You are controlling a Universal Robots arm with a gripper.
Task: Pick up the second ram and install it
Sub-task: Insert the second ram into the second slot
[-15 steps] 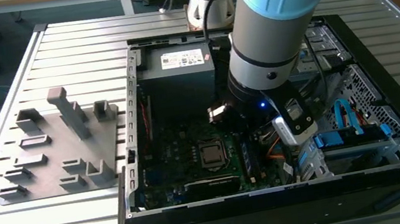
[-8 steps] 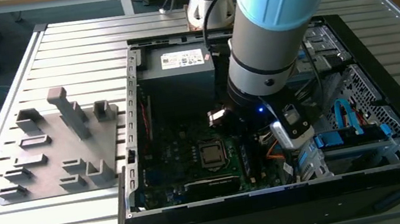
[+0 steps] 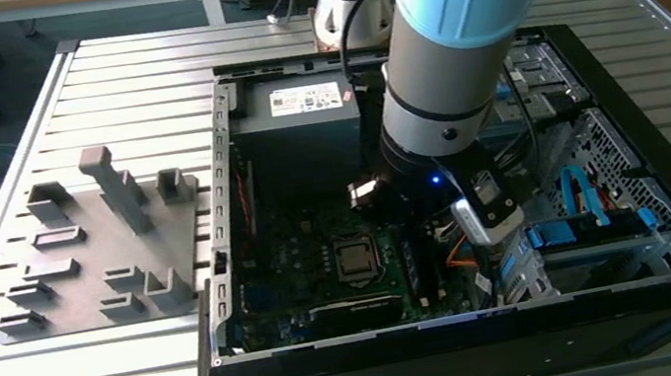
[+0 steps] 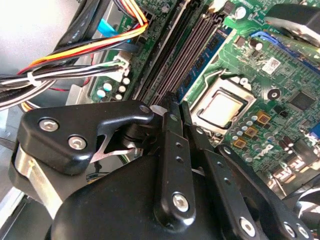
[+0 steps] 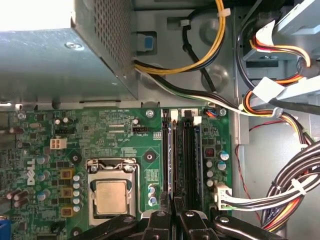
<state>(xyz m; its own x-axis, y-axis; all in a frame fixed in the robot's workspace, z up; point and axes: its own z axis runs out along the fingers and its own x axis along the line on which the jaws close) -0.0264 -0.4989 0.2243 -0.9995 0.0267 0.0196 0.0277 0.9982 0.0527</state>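
An open computer case (image 3: 619,300) lies on a slatted metal table (image 3: 131,69), toward the exterior view's right. A green motherboard (image 5: 120,135) covers its floor, with a square processor (image 5: 111,196) in a metal socket near the middle. A grey power supply box (image 5: 60,60) sits at one end of the case. Bundles of yellow, orange and black cables (image 5: 295,185) run along the case wall. A grey plastic fixture plate (image 3: 93,254) with upright blocks rests on the table near its edge, just beside the case.
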